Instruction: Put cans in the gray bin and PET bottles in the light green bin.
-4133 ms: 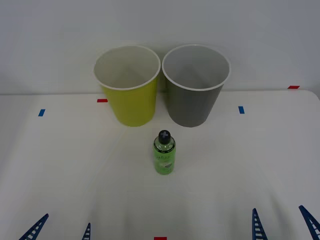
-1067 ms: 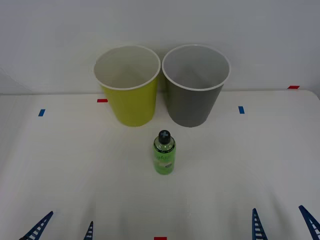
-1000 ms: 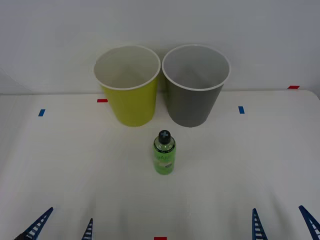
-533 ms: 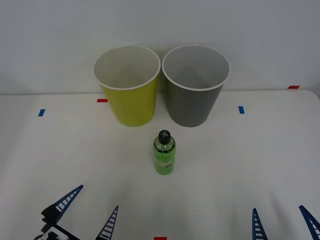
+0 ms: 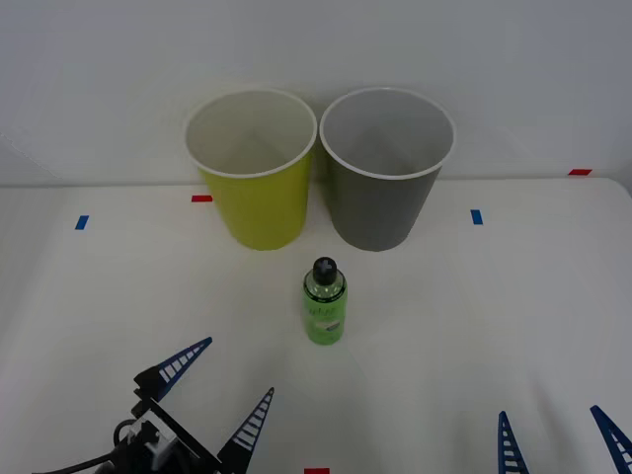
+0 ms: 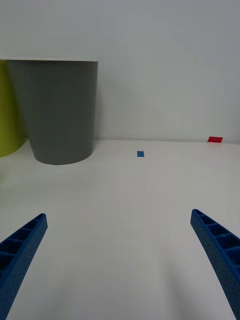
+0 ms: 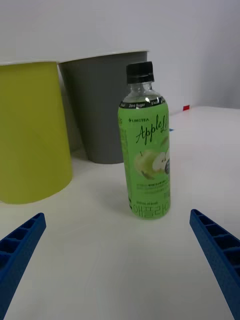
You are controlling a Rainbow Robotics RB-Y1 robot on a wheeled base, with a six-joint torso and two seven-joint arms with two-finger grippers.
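While the PET bottle stands upright near the middle of the surface, in front of the light green bin and the gray bin, the left gripper reaches from the near edge, jaws spread wide and empty. It should centre the label between them, come in level, and close below the cap. The right gripper waits open at the near right edge.

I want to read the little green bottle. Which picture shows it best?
The left wrist view: the bottle stands close and upright, label facing the camera, between the open left fingers. The front view shows it small, from above.
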